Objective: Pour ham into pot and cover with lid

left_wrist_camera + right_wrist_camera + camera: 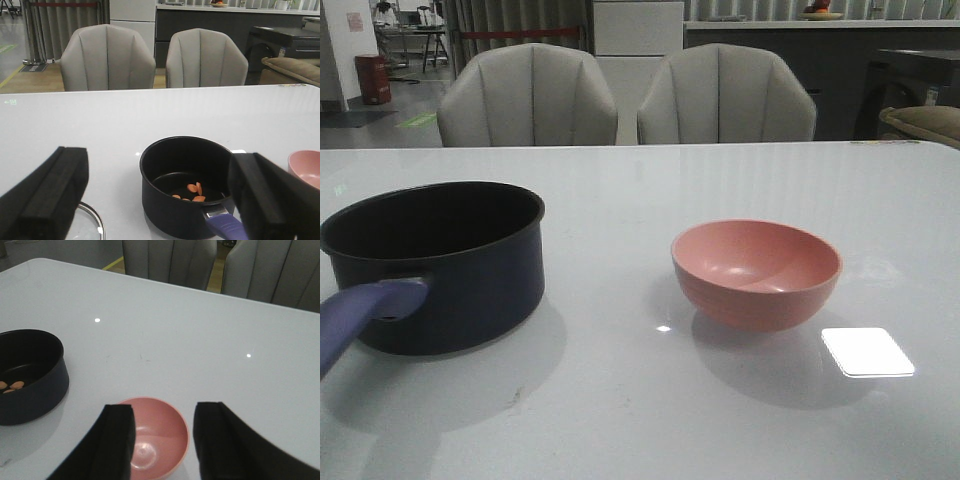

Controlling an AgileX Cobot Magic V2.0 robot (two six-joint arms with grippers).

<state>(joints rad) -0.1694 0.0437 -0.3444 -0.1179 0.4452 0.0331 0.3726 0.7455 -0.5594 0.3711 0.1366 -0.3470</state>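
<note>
Above the pot (186,186), on its handle side, the left gripper (155,200) hangs with its two black pads spread wide apart, grasping nothing. Between those pads the left wrist view shows the dark navy saucepan standing upright on the white table (720,180), uncovered, its blue-purple handle (224,226) pointing back toward the camera. The ham (194,192), several small orange-pink slices, lies on the pot's floor. The lid (89,222) rests on the table just beside the pot; only part of its glass and shiny metal rim is visible at the frame edge. To the right of the pot, well apart from it, the pink bowl (756,272) sits upright and holds no ham. Over that bowl the right gripper (164,440) hovers, its pads likewise parted and clear of the bowl's rim. Beyond the table's far edge from the pot stand two grey chairs (528,97).
</note>
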